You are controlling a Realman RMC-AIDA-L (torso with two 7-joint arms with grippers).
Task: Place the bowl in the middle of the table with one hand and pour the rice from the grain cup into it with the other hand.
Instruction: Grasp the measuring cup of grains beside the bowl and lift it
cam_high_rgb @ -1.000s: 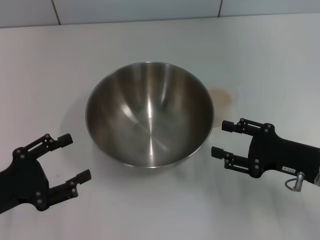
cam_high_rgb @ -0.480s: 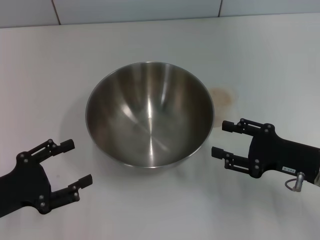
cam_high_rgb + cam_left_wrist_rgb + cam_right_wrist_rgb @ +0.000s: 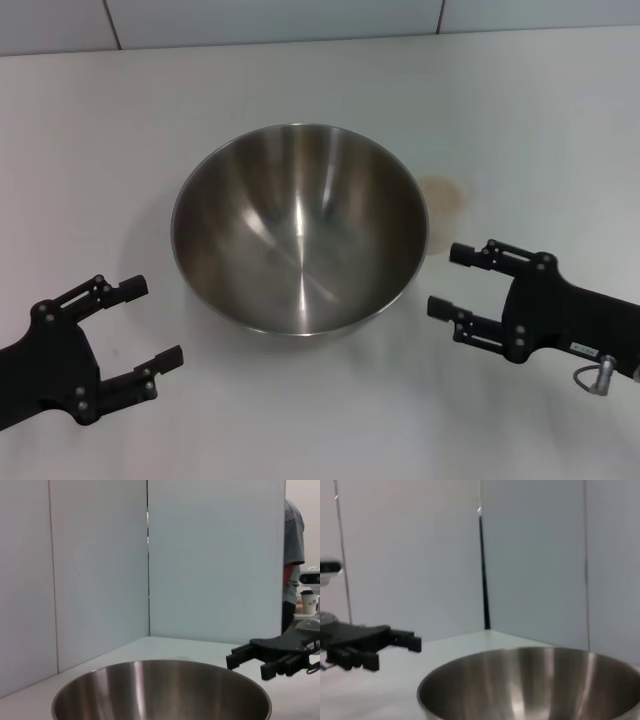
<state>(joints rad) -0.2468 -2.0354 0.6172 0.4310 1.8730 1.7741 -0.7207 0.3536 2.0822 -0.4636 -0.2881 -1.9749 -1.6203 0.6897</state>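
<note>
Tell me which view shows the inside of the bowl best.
The head view: it looks down into the bowl, showing its whole empty interior. Both wrist views sit low beside it, showing only the rim and the upper part of the far inner wall.

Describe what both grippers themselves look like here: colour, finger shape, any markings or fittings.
Both are matte black with two slim parallel fingers, linkage bars and visible screw heads. The right gripper carries a small white label and a metal ring fitting; the left gripper shows neither.

Pale partition panels (image 3: pixel 215 555) stand behind the work surface, meeting at a dark vertical seam (image 3: pixel 148 555). Past the panel's edge, a person in a grey shirt (image 3: pixel 294 535) stands by a counter holding 1 white paper cup (image 3: pixel 309 601).
</note>
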